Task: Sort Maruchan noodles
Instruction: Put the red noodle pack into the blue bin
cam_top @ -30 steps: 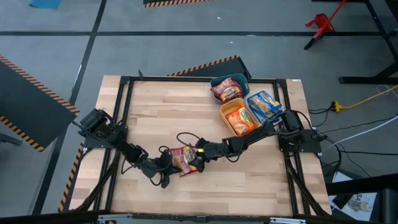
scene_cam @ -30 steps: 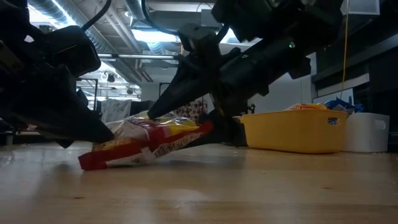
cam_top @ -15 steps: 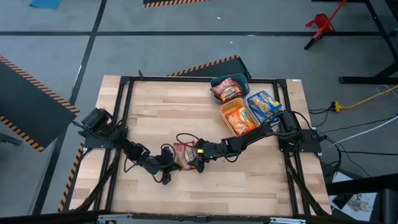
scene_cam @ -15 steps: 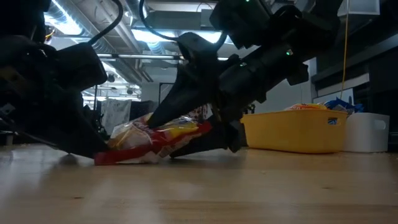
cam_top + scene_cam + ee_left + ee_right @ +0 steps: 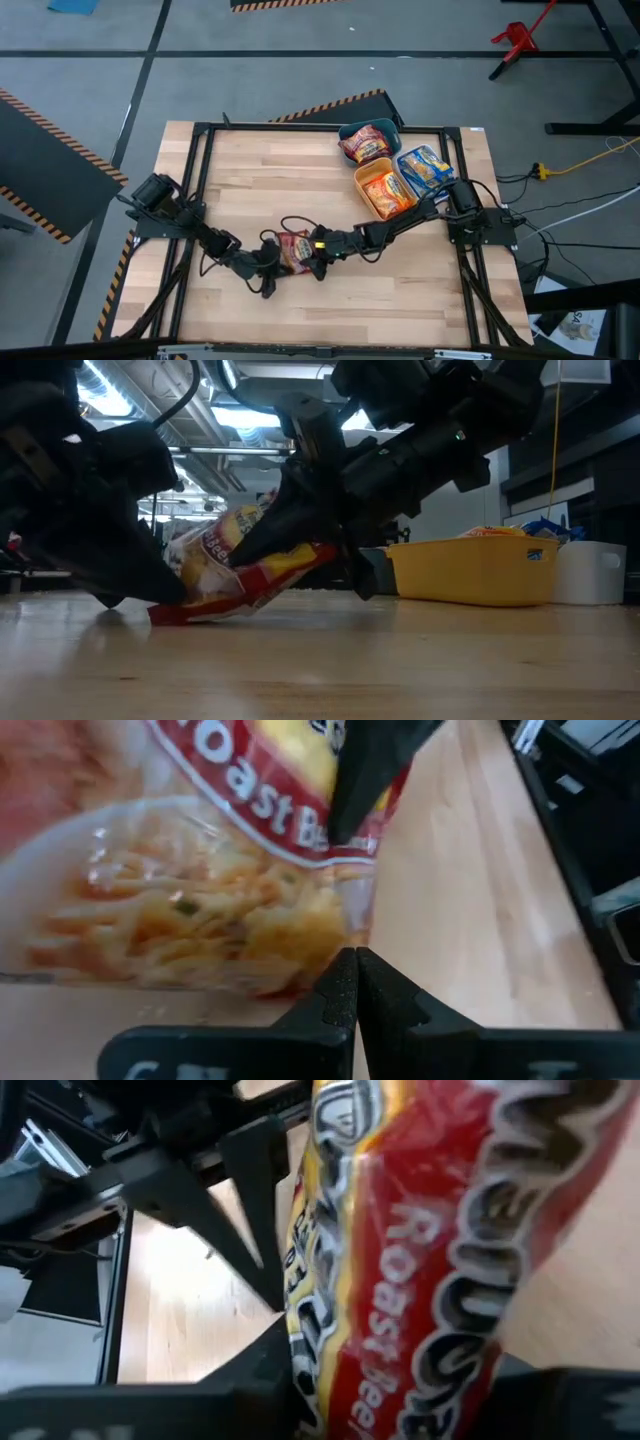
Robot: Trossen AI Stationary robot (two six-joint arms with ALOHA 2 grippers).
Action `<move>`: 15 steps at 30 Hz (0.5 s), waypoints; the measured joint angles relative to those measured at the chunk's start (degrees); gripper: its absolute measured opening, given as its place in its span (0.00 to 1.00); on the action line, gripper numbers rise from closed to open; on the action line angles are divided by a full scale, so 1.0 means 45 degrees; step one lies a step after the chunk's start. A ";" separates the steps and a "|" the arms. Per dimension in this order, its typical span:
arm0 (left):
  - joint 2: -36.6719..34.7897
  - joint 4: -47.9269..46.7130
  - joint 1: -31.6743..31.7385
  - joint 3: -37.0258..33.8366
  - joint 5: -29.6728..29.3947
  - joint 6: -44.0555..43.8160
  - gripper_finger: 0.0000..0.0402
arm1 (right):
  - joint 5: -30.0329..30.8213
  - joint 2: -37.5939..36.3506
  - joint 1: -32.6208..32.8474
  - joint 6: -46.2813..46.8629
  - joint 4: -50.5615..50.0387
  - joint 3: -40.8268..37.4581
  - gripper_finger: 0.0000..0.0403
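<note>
One dark red noodle packet [image 5: 294,250] stands tilted on the table's near middle, its low end [image 5: 172,614] on the wood and its other end raised. My right gripper [image 5: 316,249] reaches in from the table's right and is shut on it. My left gripper [image 5: 271,263], coming from the left, is shut, with its tips [image 5: 354,960] at the packet's low edge. The other packets lie in three bins at the far right: dark red in the teal bin [image 5: 392,128], orange in the yellow bin [image 5: 362,192], blue-and-yellow in the white bin [image 5: 447,160]. My left gripper meets the packet's low edge [image 5: 335,942] with its shut fingertips, coming nearly level from the table's left; whether it presses or only touches, I cannot tell. My right gripper pinches the packet's body [image 5: 400,1280] between its two fingers [image 5: 250,1380], coming from the table's right and slanting down. The packet sits tilted in the hold, its raised end [image 5: 235,520] off the table and its low end on the wood.
The yellow bin [image 5: 470,570] and the white bin [image 5: 590,572] stand close to the right arm's reach. Bare wood lies on the table's left, near and far-left parts [image 5: 260,180]. A black frame [image 5: 200,140] runs around the table's edges.
The left gripper has stayed almost in place, against the packet's low end. The packet, already tilted a second ago, now stands more steeply: the low end has stayed on the wood and slid a little right.
</note>
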 joint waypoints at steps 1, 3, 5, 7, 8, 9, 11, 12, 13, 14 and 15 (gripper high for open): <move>-0.0020 0.0006 -0.0006 0.0009 0.0140 -0.0139 0.00 | -0.0023 0.0004 -0.0005 0.0005 0.0007 0.0000 0.30; -0.0176 -0.0004 -0.0075 0.0009 0.0484 -0.0450 0.00 | -0.0037 0.0001 -0.0015 0.0009 0.0039 0.0000 0.27; -0.0392 -0.0086 -0.0166 0.0009 0.0849 -0.0621 0.00 | -0.0064 0.0003 -0.0015 0.0019 0.0096 0.0000 0.26; -0.0855 -0.0425 -0.0207 -0.0010 0.1032 -0.0638 0.00 | -0.0043 0.0002 -0.0019 0.0240 0.0138 0.0000 0.26; -0.1143 -0.0525 -0.0222 -0.0009 0.1076 -0.0637 0.00 | 0.0026 0.0000 -0.0022 0.0498 0.0143 0.0000 0.27; -0.1433 -0.0718 -0.0219 0.0000 0.1091 -0.0641 0.00 | 0.0154 0.0002 -0.0041 0.0813 0.0152 0.0000 0.27; -0.2013 -0.1335 -0.0283 0.0000 0.1083 -0.0715 0.00 | 0.0351 0.0003 -0.0109 0.1450 0.0215 -0.0006 0.28; -0.2333 -0.1600 -0.0300 -0.0004 0.1060 -0.0712 0.00 | 0.0445 0.0004 -0.0138 0.1777 0.0308 -0.0011 0.28; -0.2711 -0.1879 -0.0306 -0.0005 0.1023 -0.0703 0.00 | 0.0510 0.0002 -0.0218 0.2035 0.0480 -0.0015 0.28; -0.3084 -0.2136 -0.0303 0.0000 0.0992 -0.0692 0.00 | 0.0569 -0.0001 -0.0279 0.2245 0.0727 -0.0015 0.28; -0.3452 -0.2495 -0.0296 0.0004 0.0934 -0.0682 0.00 | 0.0578 -0.0049 -0.0310 0.2442 0.0901 -0.0015 0.28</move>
